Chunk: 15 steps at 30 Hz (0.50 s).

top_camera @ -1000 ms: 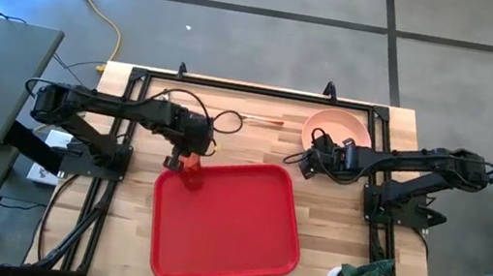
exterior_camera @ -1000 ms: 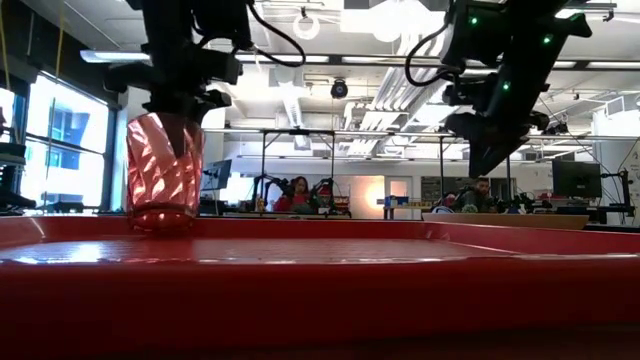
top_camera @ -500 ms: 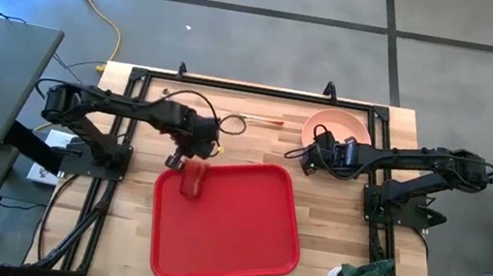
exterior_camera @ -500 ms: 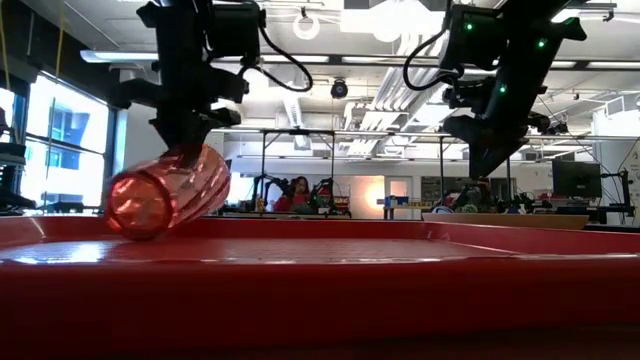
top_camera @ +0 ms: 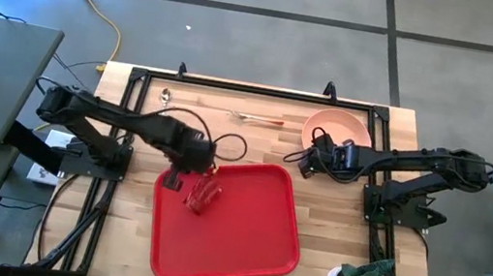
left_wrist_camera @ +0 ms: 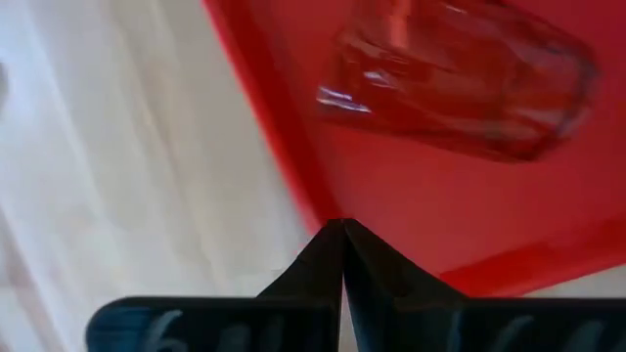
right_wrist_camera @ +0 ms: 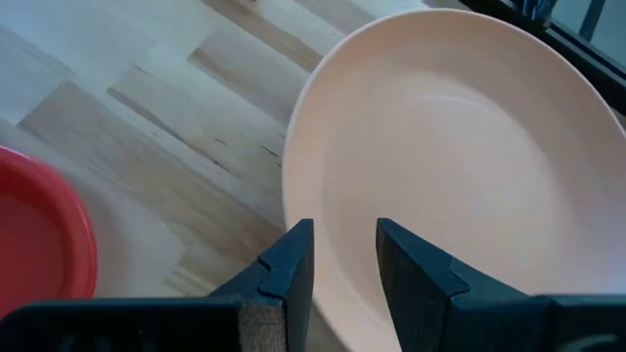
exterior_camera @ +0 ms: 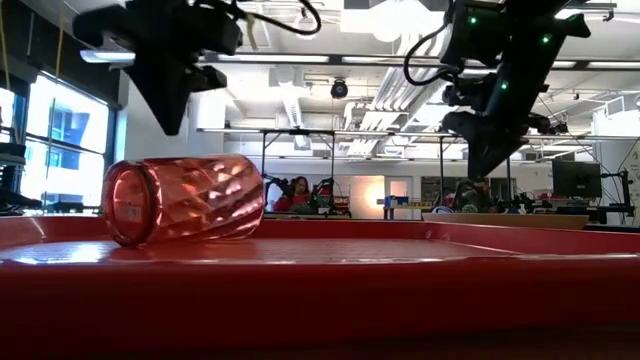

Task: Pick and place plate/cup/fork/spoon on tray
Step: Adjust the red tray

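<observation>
The cup (top_camera: 203, 191) is lying tipped on its side in the tray (top_camera: 240, 245) near its far left corner, while the left gripper (top_camera: 174, 178) is hanging closed and empty over the tray's left rim and the right gripper (right_wrist_camera: 344, 256) is straddling the near edge of the plate (right_wrist_camera: 460, 166) with its fingers slightly parted.

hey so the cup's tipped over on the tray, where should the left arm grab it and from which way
Probably across its ribbed side wall, near mid-length, coming straight down from above. The cup lies on its side in the tray's left part, base toward the low camera, so its mouth can't be reached from above. Its round wall may roll, so the fingers should close across the axis. The left gripper, shut, must open first.
</observation>
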Each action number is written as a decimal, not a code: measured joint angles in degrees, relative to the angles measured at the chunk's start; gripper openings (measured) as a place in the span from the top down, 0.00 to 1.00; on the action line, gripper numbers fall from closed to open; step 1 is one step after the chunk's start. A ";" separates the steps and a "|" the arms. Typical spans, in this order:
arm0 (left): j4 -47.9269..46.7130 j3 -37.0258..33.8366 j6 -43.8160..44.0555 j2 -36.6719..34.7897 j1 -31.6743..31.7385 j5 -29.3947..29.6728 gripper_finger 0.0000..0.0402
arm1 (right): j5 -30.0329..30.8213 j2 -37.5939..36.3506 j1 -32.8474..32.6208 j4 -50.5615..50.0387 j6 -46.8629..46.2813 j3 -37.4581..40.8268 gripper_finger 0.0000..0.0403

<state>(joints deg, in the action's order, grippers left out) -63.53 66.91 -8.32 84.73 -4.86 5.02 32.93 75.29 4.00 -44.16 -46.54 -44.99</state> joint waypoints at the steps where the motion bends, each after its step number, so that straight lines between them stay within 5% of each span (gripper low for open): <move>1: -0.10 -0.02 1.28 -0.28 -1.03 -0.02 1.00 | 0.10 0.00 -0.15 0.17 0.00 0.00 0.74; 15: 3.79 -10.86 26.98 -0.37 -8.35 -1.39 0.92 | 0.58 0.00 -1.92 0.28 0.45 0.00 0.74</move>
<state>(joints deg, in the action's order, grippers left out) -59.74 56.05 18.67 84.36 -13.22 3.62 33.52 75.29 2.09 -43.88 -46.09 -44.99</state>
